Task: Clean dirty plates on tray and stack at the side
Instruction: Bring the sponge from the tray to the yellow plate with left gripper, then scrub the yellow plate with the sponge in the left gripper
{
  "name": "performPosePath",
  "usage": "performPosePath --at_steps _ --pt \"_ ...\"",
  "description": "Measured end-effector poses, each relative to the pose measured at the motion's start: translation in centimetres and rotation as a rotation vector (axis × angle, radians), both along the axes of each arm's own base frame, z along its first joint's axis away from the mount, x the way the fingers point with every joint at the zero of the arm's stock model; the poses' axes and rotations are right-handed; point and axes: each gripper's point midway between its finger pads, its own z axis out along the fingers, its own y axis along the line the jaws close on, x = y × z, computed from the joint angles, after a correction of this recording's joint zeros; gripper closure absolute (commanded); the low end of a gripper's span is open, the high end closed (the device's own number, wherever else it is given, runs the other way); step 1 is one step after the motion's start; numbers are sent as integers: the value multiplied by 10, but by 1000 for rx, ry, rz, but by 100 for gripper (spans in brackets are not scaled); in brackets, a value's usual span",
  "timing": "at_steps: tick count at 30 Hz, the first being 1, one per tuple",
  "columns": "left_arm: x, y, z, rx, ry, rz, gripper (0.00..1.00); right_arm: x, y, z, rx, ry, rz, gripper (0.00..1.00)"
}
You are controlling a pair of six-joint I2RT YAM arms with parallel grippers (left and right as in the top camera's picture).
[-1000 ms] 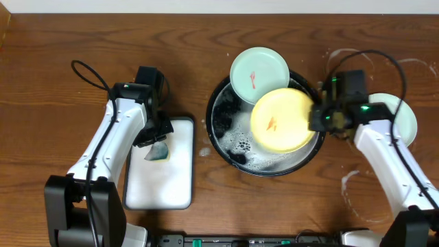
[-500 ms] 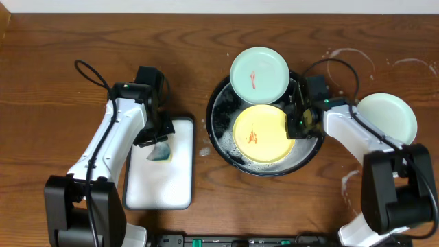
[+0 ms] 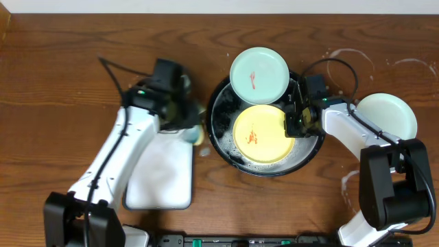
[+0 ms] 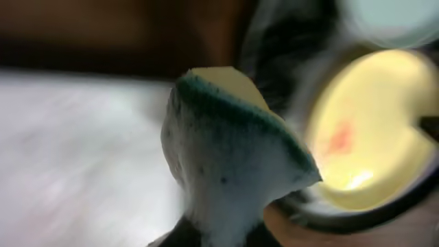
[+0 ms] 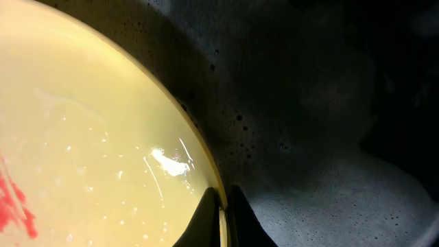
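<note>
board point(image 3: 161, 182): white, under the left arm.
left gripper point(image 3: 191, 127): clamped on soapy sponge point(image 4: 233, 151), just beside tray point(image 3: 219, 113).
right gripper point(image 5: 221, 206): pinching right rim of yellow plate point(image 3: 257, 134), which lies flat in tray.
mint plate point(image 3: 259, 72): overlaps tray's far rim.
second mint plate point(image 3: 391, 113): on table, right.

Overhead view is bright and even, light falling from above, the bench point(image 3: 55, 68) crisp, with only soft, short shadows under the arms. Left wrist view is all smear behind the fairly sharp sponge point(image 4: 226, 158): the white board point(image 4: 68, 151) washed to a pale haze, the yellow plate point(image 4: 363, 130) glowing and out of focus. Right wrist view is dim, the tray point(image 5: 309, 103) nearly black, one sharp white glint on the yellow plate's wet face, its rim in good focus.
</note>
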Motion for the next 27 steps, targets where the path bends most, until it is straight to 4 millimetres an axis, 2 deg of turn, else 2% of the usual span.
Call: performPosePath --at_steps 6,9,13,17,21,27 --pt "13 -87 7 -129 -117 -113 93 0 0 0 1 1 0 99" --pt "8 -130 -5 -175 -118 -156 93 0 0 0 1 0 0 99" --pt "-2 -176 -34 -214 -79 -187 92 0 0 0 2 1 0 99" --pt "-7 -196 -71 -220 -9 -162 92 1 0 0 2 1 0 99" --pt "0 -201 -102 -220 34 -118 92 1 0 0 2 2 0 99" --pt "4 -200 -110 -189 70 -89 93 0 0 0 2 3 0 99"
